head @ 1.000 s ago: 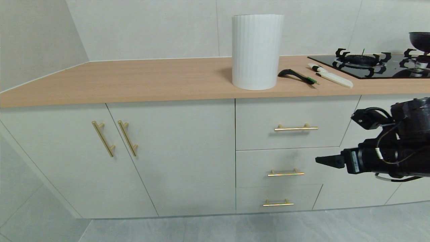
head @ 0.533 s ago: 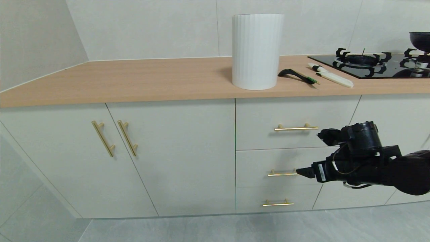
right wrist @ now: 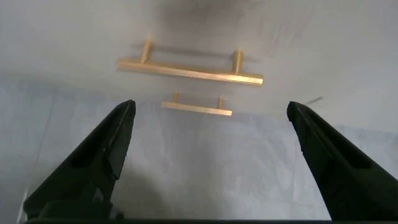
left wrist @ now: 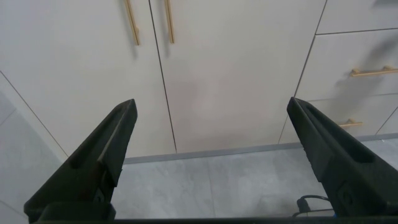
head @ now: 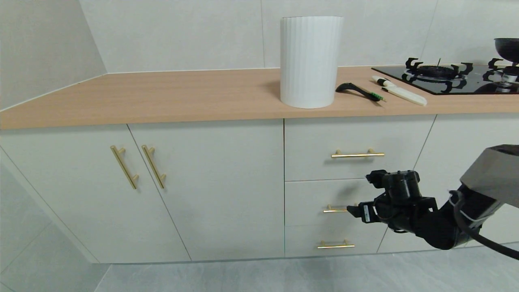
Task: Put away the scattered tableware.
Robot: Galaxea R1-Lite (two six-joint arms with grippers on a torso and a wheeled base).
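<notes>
Seemingly short of middle drawer handle (right wrist: pixel 189 70): right gripper (head: pixel 352 211), jaws apart.

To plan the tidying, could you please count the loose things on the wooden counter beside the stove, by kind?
White ribbed container: 1
Black spoon: 1
White knife: 1
Total: 3

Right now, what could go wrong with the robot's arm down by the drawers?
1. The open right tool is still short of the middle drawer handle, so it may grab too shallowly and slip off when it pulls.
2. Its fingers look spread along the handle rather than across it, so closing might not catch it.
</notes>
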